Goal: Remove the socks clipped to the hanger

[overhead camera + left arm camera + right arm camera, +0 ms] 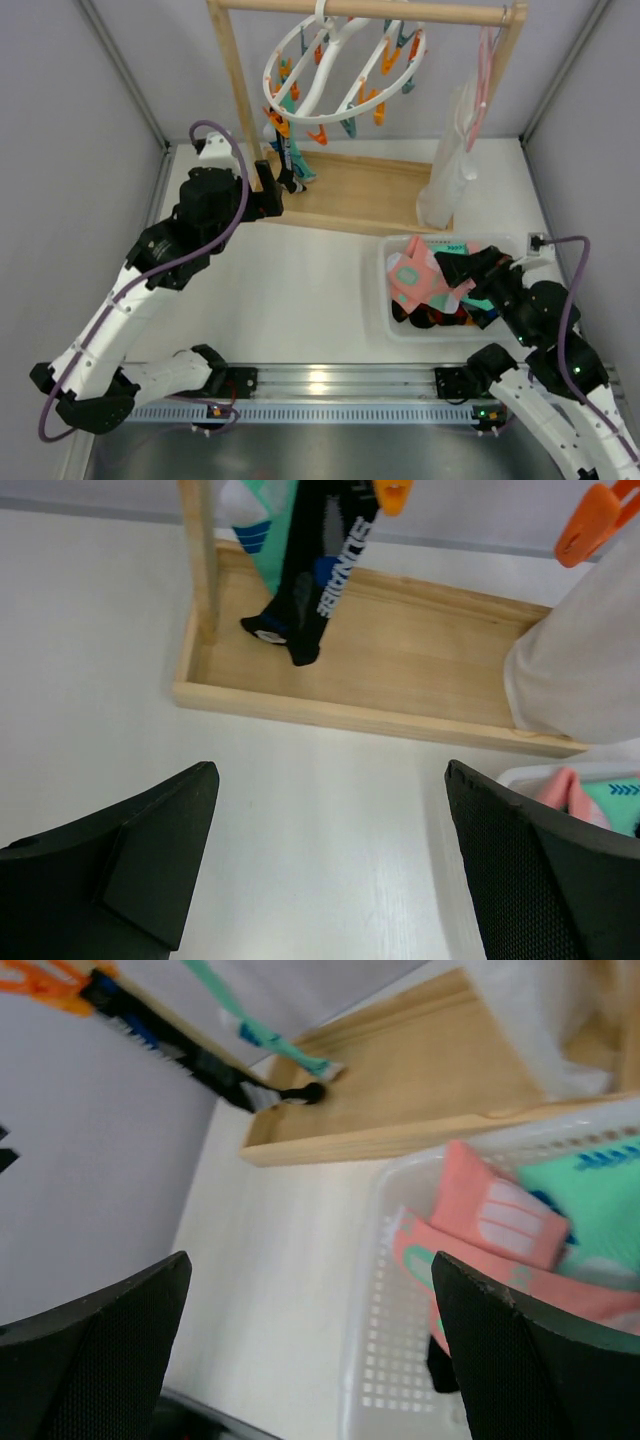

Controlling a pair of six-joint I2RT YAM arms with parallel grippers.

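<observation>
The round white hanger with orange and teal clothespins hangs from the wooden rack's top bar. A black sock with white marks and a teal patterned sock hang from its left side. Both show in the left wrist view, black and teal, reaching down to the rack's base. My left gripper is open and empty, just left of and below these socks. My right gripper is open and empty over the white basket. The basket holds pink socks, a teal sock and dark ones.
The wooden rack has a tray-like base on the white table. A long white garment hangs at its right on a thin pink hanger. Grey walls close in both sides.
</observation>
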